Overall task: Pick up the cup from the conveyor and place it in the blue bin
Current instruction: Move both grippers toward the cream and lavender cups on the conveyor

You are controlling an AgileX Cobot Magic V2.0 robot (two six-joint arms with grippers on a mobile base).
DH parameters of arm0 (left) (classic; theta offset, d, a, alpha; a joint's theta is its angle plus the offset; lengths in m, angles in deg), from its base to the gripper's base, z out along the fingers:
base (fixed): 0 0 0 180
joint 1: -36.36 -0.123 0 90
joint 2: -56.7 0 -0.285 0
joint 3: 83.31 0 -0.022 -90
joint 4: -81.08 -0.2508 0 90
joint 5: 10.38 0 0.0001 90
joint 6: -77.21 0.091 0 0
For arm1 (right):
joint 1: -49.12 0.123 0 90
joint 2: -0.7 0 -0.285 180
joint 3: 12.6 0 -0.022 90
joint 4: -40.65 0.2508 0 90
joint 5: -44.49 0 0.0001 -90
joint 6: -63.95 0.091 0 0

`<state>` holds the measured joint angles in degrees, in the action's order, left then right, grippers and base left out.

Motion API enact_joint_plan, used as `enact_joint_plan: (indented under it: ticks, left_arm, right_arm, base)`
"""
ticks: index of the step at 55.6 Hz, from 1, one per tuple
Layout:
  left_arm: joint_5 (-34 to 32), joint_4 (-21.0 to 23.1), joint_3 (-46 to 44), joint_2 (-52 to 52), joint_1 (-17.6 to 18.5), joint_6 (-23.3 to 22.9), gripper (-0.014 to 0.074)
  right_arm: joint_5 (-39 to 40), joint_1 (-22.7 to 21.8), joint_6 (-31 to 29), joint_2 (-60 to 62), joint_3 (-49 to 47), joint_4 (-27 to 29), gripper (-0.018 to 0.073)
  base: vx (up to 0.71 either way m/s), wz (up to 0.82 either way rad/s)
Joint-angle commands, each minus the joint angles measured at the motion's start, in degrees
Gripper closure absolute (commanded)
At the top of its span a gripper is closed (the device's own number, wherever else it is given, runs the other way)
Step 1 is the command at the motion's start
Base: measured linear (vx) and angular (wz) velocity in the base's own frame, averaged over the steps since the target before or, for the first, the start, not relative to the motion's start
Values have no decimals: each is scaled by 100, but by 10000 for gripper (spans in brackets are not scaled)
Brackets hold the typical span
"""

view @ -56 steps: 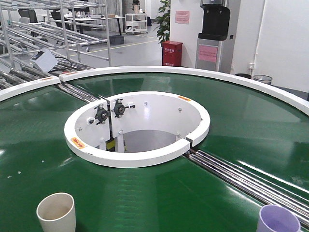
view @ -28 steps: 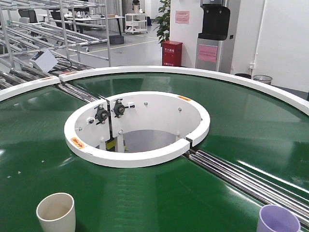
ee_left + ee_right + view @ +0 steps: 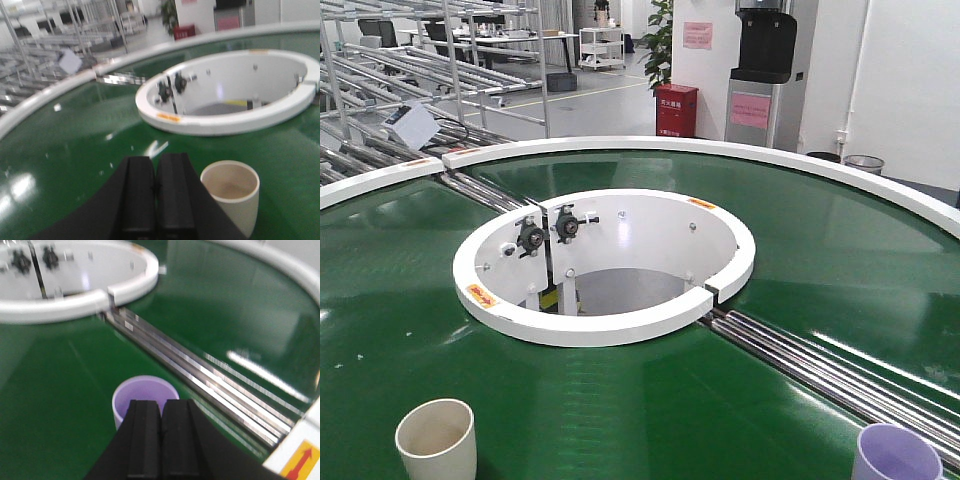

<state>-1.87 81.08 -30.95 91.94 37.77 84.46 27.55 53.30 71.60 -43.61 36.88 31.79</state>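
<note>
Two cups stood near us on the green conveyor (image 3: 820,250), a cream cup (image 3: 230,192) beside our left claw (image 3: 155,164) and a purple cup (image 3: 142,396) just past our right claw (image 3: 161,406), and both claws were pinched shut and empty, so we feared reaching in would knock a cup over.

In the left wrist view, the left gripper (image 3: 155,167) is seen rising from the bottom edge. Its two black, flat-faced jaws are pressed together side by side, and nothing is held between them. In the right wrist view, the right gripper (image 3: 161,410) is shown the same way, with its black jaws closed against each other and empty.
</note>
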Motion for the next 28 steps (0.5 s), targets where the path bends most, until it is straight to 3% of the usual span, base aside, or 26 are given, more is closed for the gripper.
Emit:
enact_joint_plan:
  ticks: [1,8,17,28]
  left_arm:
    - [-431,0,-192,408,49,-23,289]
    - [-343,0,-192,877,49,-29,176]
    - [-223,254,-208,1403,49,-291,153]
    - [1093,425,-1057,2555,99,-293,153]
  right_arm:
    - [492,4,13,-341,-211,-101,505]
    - [676,4,17,-635,-211,-87,412]
    - [755,4,17,-791,-211,-87,249]
    - [755,4,-8,-798,-211,-87,148]
  base:
    - [0,0]
    - [0,0]
    - [0,0]
    - [0,0]
